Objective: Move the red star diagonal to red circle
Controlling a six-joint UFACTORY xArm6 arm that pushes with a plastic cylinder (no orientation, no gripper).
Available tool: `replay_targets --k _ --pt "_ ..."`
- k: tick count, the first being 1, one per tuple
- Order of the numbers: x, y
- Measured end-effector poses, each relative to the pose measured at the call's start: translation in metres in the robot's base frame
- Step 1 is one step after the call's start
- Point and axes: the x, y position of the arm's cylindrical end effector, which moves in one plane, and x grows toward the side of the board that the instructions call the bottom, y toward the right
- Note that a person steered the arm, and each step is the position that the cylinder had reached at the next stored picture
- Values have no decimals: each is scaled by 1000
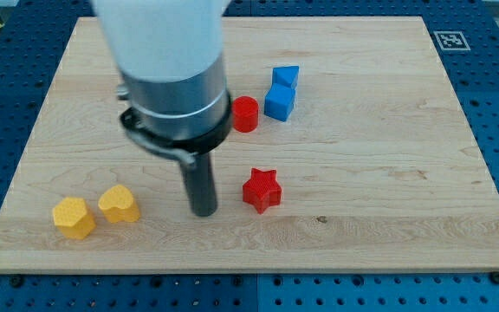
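Note:
The red star (pixel 261 190) lies on the wooden board (pixel 388 173) a little below its middle. The red circle (pixel 245 113), a short cylinder, stands above it, toward the view's top. My tip (pixel 203 211) is the lower end of the dark rod; it rests on the board just left of the red star, with a small gap between them. The arm's grey and white body hides the board's upper left middle and sits next to the red circle's left side.
Two blue blocks (pixel 281 93) stand together just right of the red circle. Two yellow blocks (pixel 119 204) (pixel 74 217) lie at the lower left, left of my tip. A black-and-white marker (pixel 451 40) sits at the board's upper right corner.

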Motion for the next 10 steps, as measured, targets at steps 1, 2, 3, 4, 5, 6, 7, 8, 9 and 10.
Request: replay_targets --k 1,2,3,4,5,6,7,8,9,10 --pt "-5 31" --pt "4 45" --pt "7 65" --pt "9 101" --pt "9 123" --pt "8 140" --pt "-1 149" --pt "-6 145" --pt "-6 144" --pt "-7 136"
